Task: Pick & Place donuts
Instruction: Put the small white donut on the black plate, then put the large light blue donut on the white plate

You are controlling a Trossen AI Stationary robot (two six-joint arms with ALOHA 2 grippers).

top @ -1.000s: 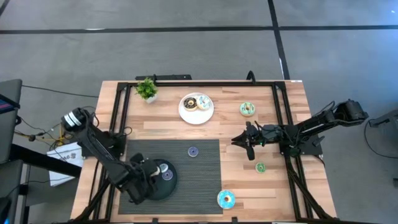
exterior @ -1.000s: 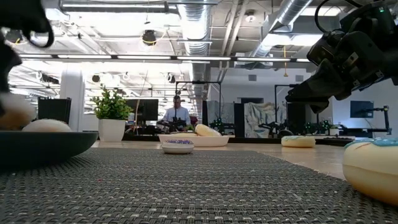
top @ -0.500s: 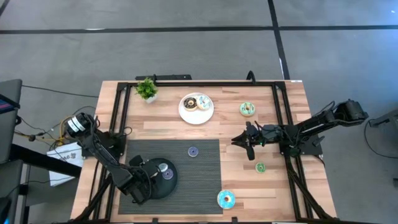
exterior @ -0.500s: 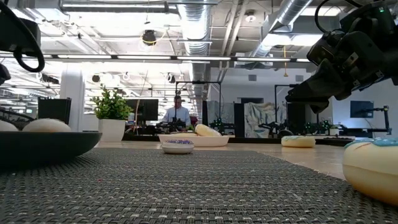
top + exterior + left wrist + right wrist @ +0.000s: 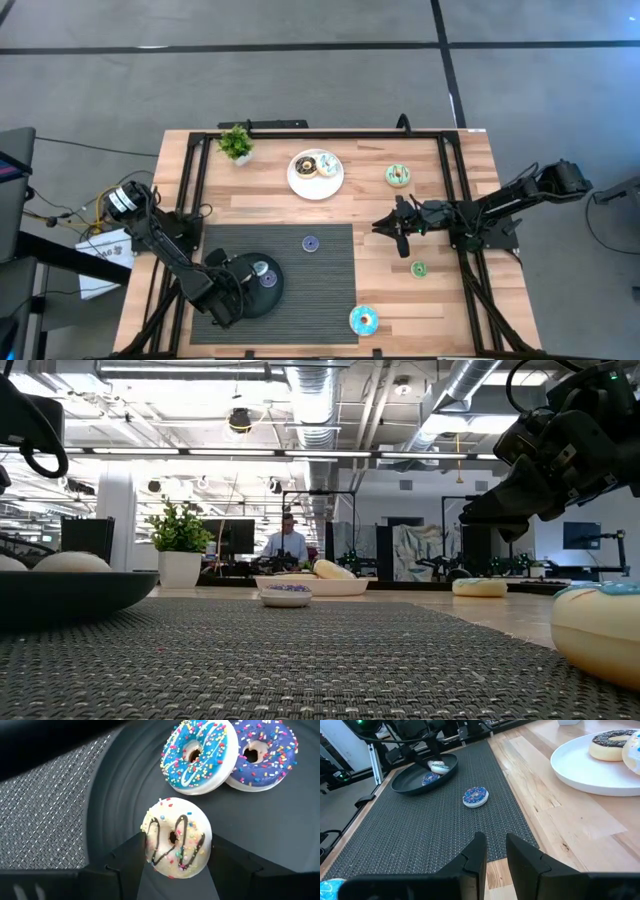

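Observation:
My left gripper (image 5: pixel 176 851) reaches into the black dish (image 5: pixel 240 300) at the mat's near left and is opening around a white-iced donut with chocolate drizzle (image 5: pixel 176 840). A blue donut (image 5: pixel 196 755) leans on a purple donut (image 5: pixel 262 747) on the dish floor beside it. A small purple donut (image 5: pixel 310 243) lies on the mat. A blue donut (image 5: pixel 363 320), a small green one (image 5: pixel 418 269) and a green one (image 5: pixel 398 176) lie on the table. My right gripper (image 5: pixel 400 228) hovers over bare wood right of the mat, open by a narrow gap. My left gripper is letting go of the white donut, two opposite sides of its rim (image 5: pixel 150 845) between its fingertips (image 5: pixel 132 857). It comes slanting down from the near left. The donut sits low in the dish, its top (image 5: pixel 5 563) level with the donuts lying there.
A white plate (image 5: pixel 300 185) at the far middle holds a chocolate donut (image 5: pixel 610 745) and another one. A potted plant (image 5: pixel 237 144) stands at the far left. A black frame runs along the table's edges. The mat's middle (image 5: pixel 445 830) is bare.
My left gripper drew back toward the table's near-left corner and came down, carrying the white donut from above the dish rim down into the dish. It has been still for the last half second.

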